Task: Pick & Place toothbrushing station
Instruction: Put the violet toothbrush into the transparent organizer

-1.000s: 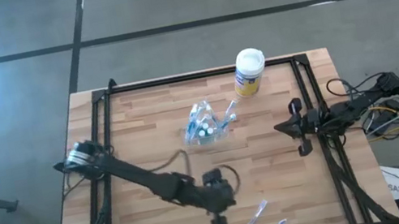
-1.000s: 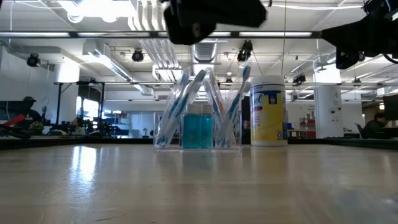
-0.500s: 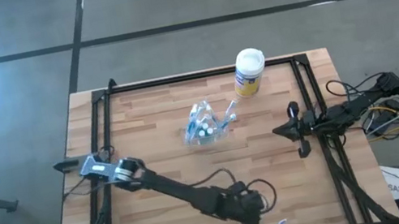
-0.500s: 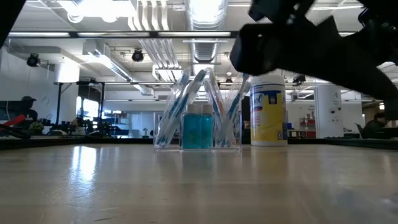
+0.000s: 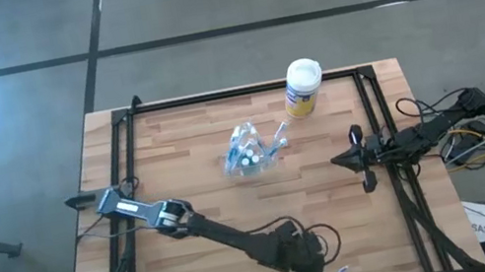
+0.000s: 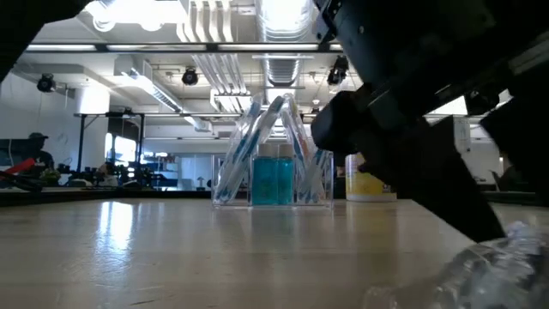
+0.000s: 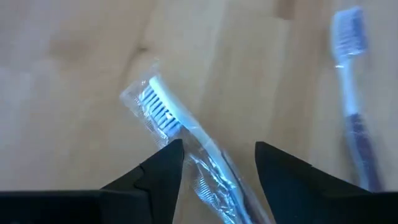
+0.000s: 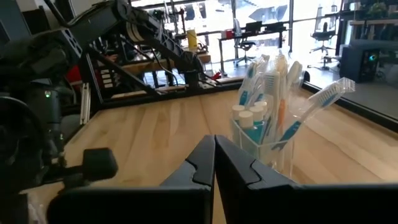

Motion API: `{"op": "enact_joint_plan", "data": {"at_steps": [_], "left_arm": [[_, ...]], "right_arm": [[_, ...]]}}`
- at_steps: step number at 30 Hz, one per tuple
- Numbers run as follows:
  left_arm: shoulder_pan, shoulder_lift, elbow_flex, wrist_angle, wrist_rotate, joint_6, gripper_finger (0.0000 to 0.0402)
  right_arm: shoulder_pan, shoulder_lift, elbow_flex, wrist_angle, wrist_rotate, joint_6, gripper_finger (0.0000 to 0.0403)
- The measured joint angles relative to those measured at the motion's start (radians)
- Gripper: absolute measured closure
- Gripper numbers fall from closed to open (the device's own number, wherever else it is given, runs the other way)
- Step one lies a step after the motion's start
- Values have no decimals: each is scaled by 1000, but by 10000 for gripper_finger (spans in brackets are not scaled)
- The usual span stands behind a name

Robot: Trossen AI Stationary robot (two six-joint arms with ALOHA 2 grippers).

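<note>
The toothbrushing station (image 5: 249, 150), a clear holder with toothbrushes and small blue bottles, stands on its base mid-table; it also shows in the low view (image 6: 273, 172) and the right wrist view (image 8: 266, 124). My left gripper (image 5: 302, 268) is open near the table's front edge. It is slanted down over a toothbrush in a clear wrapper (image 7: 177, 134) that lies flat on the wood. Its two fingers stand on either side of that brush's handle (image 7: 217, 152). My right gripper (image 5: 361, 157) waits shut at the table's right edge.
A second toothbrush (image 7: 351, 93) lies on the wood beside the wrapped one. A yellow canister with a white lid (image 5: 302, 87) stands at the far edge, right of the station. A black frame (image 5: 245, 91) runs round the table. Bare wood lies left of the station.
My left gripper has gone toward the table's near edge and to the right. It has sunk and tipped further down, coming over the wrapped toothbrush by the front edge. In the low view the arm now fills the right side.
</note>
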State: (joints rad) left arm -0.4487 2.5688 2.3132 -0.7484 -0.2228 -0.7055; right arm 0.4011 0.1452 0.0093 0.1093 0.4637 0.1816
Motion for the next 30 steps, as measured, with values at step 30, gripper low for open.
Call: {"op": "enact_joint_plan", "data": {"at_steps": [30], "left_arm": [[28, -114, -30, -436, -21, 211, 195]], "right_arm": [[0, 28, 1, 0, 1, 31, 394]]}}
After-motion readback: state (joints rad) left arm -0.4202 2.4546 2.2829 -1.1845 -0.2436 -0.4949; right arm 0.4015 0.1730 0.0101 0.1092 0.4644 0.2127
